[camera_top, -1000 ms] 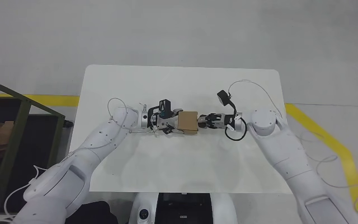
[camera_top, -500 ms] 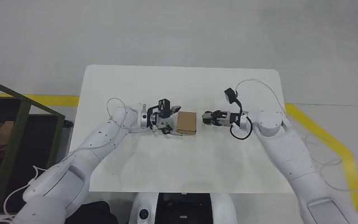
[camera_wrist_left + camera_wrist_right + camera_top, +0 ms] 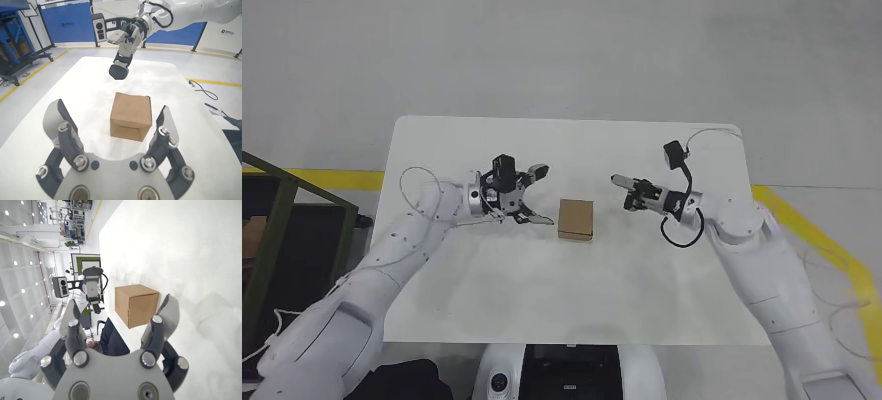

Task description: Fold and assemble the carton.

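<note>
Carton (image 3: pixel 576 219) sits mid counter (image 3: pixel 492 290), boxed up, between the two arms and touching neither. Left pincer (image 3: pixel 535 194) is spread wide, empty, near one side. Right pincer (image 3: pixel 622 192) is also spread, empty, near the other side and raised off the counter. Looks nearly done. The face toward the left pincer shows a tuck-flap seam, possibly not fully seated. If so, brace the opposite face with the right and press the flap square and slow, so the box doesn't skid or dent.
</note>
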Available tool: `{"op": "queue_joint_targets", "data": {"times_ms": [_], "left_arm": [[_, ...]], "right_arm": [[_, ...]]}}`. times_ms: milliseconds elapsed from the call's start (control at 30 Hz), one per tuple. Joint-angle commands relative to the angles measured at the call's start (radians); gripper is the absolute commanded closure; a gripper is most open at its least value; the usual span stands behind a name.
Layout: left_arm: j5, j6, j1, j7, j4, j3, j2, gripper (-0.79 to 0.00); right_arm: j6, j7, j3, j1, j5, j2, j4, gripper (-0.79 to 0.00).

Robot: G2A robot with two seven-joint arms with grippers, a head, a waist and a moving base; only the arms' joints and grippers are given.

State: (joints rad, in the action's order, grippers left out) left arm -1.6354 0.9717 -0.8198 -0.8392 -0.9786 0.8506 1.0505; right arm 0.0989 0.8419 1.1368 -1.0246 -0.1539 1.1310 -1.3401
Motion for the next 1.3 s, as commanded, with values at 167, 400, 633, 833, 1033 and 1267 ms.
{"op": "queue_joint_targets", "data": {"times_ms": [167,400,633,833,1033,1267], "left_arm": [[0.147,0.013,-0.065,0.160,-0.080,0.145,-0.043,-0.785],[0.306,0.015,-0.118,0.368,-0.165,0.265,-0.071,-0.785],[0.459,0.040,-0.182,0.537,-0.244,0.382,-0.100,-0.785],[0.557,0.030,-0.212,0.693,-0.298,0.447,-0.116,-0.785],[0.623,0.041,-0.224,0.715,-0.322,0.463,-0.119,-0.784],[0.617,0.041,-0.223,0.713,-0.321,0.462,-0.119,-0.784]], "right_arm": [[0.030,-0.053,0.086,-0.022,0.026,-0.017,-0.047,-0.785],[0.034,-0.062,0.145,-0.013,0.071,-0.030,-0.089,-0.785],[0.011,-0.051,0.185,0.005,0.120,-0.041,-0.140,-0.785],[-0.031,-0.019,0.186,0.031,0.168,-0.047,-0.173,-0.785],[-0.032,-0.019,0.186,0.031,0.168,-0.047,-0.173,-0.785],[-0.031,-0.019,0.186,0.031,0.168,-0.047,-0.173,-0.785]]}}
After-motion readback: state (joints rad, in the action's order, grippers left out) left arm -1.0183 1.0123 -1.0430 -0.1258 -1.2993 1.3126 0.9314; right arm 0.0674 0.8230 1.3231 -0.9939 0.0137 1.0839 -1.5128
